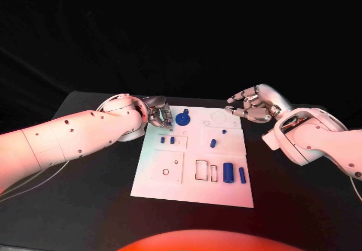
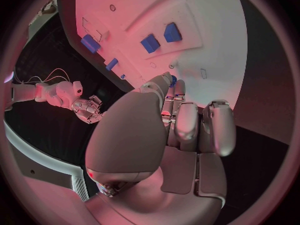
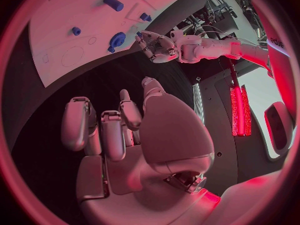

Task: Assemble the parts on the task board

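Nearest the camera, the task board [image 1: 194, 183] presents its bare near edge; just beyond, toward the board's right edge, two blue cylinders [image 1: 228, 170] lie on their sides beside rectangular outlines, apparently not yet placed. Mid-board, two small blue blocks [image 1: 167, 140] lie near the left edge and a small blue peg [image 1: 213, 142] lies centrally, probably awaiting placement. At the far left corner stands the blue gear [image 1: 182, 117]; the left hand [image 1: 158, 115] sits just beside it, fingers curled toward it, though whether they touch or pinch it cannot be told, since thumb and palm hide the contact. Off the board's far right corner, the right hand [image 1: 251, 104] hovers with fingers loosely curled on nothing, seemingly kept clear of the working area.
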Available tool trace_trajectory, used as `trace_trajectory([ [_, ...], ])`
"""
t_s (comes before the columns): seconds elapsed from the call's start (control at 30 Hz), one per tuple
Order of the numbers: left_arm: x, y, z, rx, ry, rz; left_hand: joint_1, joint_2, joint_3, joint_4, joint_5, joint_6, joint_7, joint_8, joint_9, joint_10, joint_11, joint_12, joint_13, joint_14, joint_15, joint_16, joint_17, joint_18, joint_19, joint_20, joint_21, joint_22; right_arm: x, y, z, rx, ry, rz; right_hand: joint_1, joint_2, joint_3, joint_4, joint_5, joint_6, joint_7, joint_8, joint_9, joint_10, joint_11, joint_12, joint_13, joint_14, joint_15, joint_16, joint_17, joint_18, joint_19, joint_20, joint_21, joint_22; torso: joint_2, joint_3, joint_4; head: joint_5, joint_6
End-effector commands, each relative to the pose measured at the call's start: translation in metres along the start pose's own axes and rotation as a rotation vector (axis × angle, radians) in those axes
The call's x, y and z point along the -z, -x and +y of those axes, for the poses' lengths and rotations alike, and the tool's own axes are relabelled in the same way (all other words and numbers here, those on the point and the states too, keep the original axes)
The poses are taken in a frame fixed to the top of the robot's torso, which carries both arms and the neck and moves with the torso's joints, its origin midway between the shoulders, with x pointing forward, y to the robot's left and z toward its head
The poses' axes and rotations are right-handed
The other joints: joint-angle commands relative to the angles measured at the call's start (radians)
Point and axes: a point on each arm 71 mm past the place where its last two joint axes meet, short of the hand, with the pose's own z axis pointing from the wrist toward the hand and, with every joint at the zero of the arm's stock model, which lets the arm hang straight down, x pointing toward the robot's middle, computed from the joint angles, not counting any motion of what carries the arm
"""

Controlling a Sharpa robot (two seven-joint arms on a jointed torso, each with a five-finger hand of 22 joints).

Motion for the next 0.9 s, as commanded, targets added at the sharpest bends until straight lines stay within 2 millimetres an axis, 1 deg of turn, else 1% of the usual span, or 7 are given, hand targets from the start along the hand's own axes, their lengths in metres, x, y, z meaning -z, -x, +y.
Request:
trace_trajectory([
  [0.03, -0.0008, -0.0038, -0.0012, 0.002, 0.003, 0.037, -0.013, -0.002, 0.006, -0.002, 0.004, 0.01, 0.0, -0.004, -0.002, 0.006, -0.001, -0.005, -0.001, -0.002, 0.003, -0.006, -0.002, -0.019, -0.001, 0.001, 0.001, 0.096, 0.0, -0.001, 0.0011, 0.007, 0.011, 0.004, 0.0, 0.008, -0.001, -0.003, 0.006, 0.004, -0.003, 0.004, -0.001, 0.004, -0.001, 0.005, 0.001, 0.062, -0.005, -0.006, 0.08, 0.008, -0.003, -0.002, -0.005, 0.035, 0.0, 0.0002, -0.0001, 0.0, 0.0],
  [0.6, -0.0023, -0.0095, -0.0043, 0.002, -0.001, 0.081, -0.014, -0.003, 0.006, -0.002, 0.004, 0.01, 0.0, -0.004, -0.002, 0.007, -0.001, -0.006, -0.001, -0.002, 0.003, -0.007, -0.005, -0.018, -0.001, 0.001, 0.001, 0.095, -0.0002, -0.0015, 0.0013, 0.007, 0.011, 0.004, 0.0, 0.008, -0.001, -0.003, 0.006, 0.004, -0.003, 0.004, -0.001, 0.004, -0.001, 0.005, 0.001, 0.062, -0.005, -0.006, 0.08, 0.008, -0.003, -0.002, -0.005, 0.035, 0.0, -0.0008, 0.0008, 0.0, -0.001],
  [0.73, -0.0034, -0.0107, -0.0062, 0.001, -0.004, 0.086, -0.014, -0.003, 0.007, -0.002, 0.004, 0.011, 0.0, -0.004, -0.002, 0.007, -0.001, -0.006, -0.001, -0.002, 0.003, -0.008, -0.005, -0.018, -0.002, 0.001, 0.0, 0.095, -0.0004, -0.0019, 0.0015, 0.007, 0.012, 0.005, 0.0, 0.008, -0.001, -0.003, 0.006, 0.004, -0.003, 0.004, -0.001, 0.004, -0.001, 0.005, 0.001, 0.062, -0.005, -0.006, 0.08, 0.008, -0.003, -0.002, -0.005, 0.035, 0.0, -0.0005, -0.0005, 0.0, 0.0],
  [0.9, -0.004, -0.0112, -0.0061, 0.001, -0.002, 0.089, -0.014, -0.002, 0.008, -0.003, 0.004, 0.011, 0.0, -0.004, -0.002, 0.007, -0.002, -0.007, 0.0, -0.003, 0.003, -0.008, -0.006, -0.018, -0.003, 0.001, -0.001, 0.094, -0.0003, -0.0021, 0.0013, 0.006, 0.012, 0.005, 0.0, 0.008, -0.001, -0.003, 0.006, 0.004, -0.003, 0.004, -0.001, 0.004, -0.001, 0.005, 0.001, 0.062, -0.005, -0.006, 0.08, 0.008, -0.003, -0.002, -0.005, 0.035, 0.0, -0.0001, -0.0003, 0.0, -0.001],
])
